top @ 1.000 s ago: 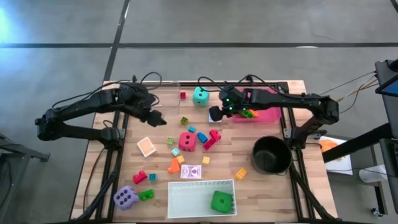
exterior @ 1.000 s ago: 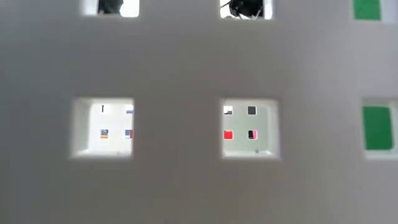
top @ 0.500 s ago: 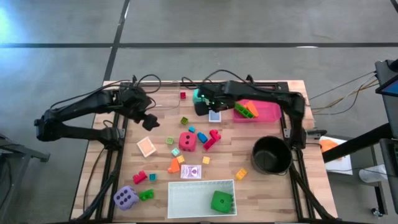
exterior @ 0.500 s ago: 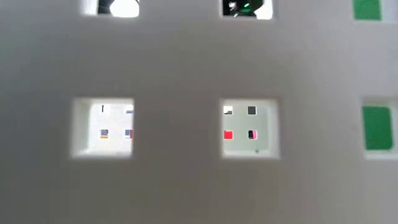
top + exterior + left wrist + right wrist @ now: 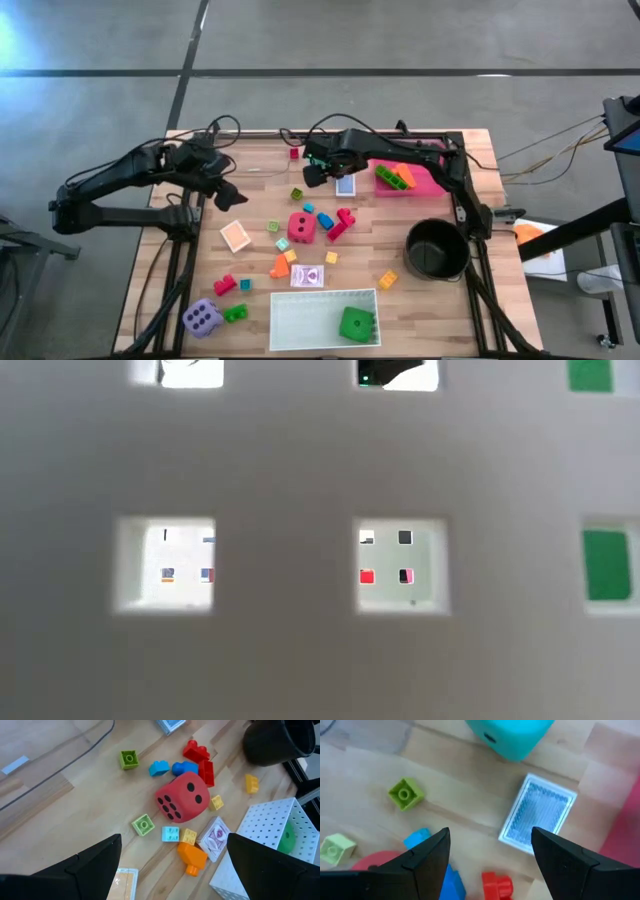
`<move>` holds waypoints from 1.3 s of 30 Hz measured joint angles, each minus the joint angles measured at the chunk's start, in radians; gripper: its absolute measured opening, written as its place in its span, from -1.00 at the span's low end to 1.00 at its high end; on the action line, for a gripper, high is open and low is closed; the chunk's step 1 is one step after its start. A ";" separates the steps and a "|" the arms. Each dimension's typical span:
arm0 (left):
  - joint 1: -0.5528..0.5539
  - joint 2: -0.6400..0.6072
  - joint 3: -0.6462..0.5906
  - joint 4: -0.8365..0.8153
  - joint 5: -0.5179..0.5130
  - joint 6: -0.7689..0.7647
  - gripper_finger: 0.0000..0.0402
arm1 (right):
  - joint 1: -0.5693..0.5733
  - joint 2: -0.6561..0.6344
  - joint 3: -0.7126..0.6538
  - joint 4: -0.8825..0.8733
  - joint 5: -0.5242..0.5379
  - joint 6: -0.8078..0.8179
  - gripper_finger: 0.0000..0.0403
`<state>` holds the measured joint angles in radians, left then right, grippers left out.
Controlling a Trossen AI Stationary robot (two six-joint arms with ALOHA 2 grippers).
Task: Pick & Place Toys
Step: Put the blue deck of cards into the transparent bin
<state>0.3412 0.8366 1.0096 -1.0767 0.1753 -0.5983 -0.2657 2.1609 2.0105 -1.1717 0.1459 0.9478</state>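
red die (image 5: 182,798) — black pips | card (image 5: 538,813) — blue back, print unreadable

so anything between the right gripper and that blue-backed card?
Nothing visible. The right gripper hangs open over the blue-backed card, which lies flat on bare wood; the teal die sits just beyond it, apart.

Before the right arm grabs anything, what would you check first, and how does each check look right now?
1. Right fingers open and empty: ok.
2. Blue card lies flat on the wood, just ahead of those fingers: ok.
3. Card clear of neighbours: not ok, the teal die sits close beside it.
4. Left fingers open, empty, away from the card, left of the red die: ok.
5. Pink tray has free space: ok.
6. Low view for judging height: cannot tell, it is blocked.
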 joint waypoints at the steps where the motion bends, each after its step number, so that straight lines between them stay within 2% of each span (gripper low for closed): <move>1: 0.000 0.000 0.000 0.000 0.000 0.000 0.81 | 0.000 -0.001 -0.008 -0.007 0.000 0.019 0.35; 5: 0.000 0.001 0.000 -0.001 0.000 0.005 0.81 | -0.001 -0.006 -0.018 -0.007 -0.001 0.094 0.35; 14: 0.000 0.004 0.000 -0.001 0.000 0.031 0.81 | -0.001 -0.010 -0.051 -0.008 -0.033 0.144 0.39; 17: 0.000 0.003 0.000 -0.001 0.000 0.031 0.81 | -0.001 -0.010 -0.081 -0.005 -0.047 0.136 0.55; 21: 0.000 0.003 0.000 -0.002 0.000 0.034 0.81 | 0.000 -0.010 -0.116 -0.002 -0.050 0.127 0.89; 23: 0.000 0.003 0.000 -0.003 0.000 0.044 0.81 | 0.001 -0.010 -0.130 0.002 -0.045 0.138 0.96; 30: 0.000 0.003 0.000 -0.006 0.000 0.049 0.81 | 0.002 -0.010 -0.183 0.022 -0.041 0.184 0.82; 39: 0.000 0.004 0.000 -0.006 0.001 0.024 0.81 | -0.001 -0.010 -0.264 0.113 -0.040 0.306 0.80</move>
<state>0.3416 0.8402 1.0096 -1.0831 0.1761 -0.5744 -0.2665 2.1513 1.7467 -1.0582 0.1064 1.2533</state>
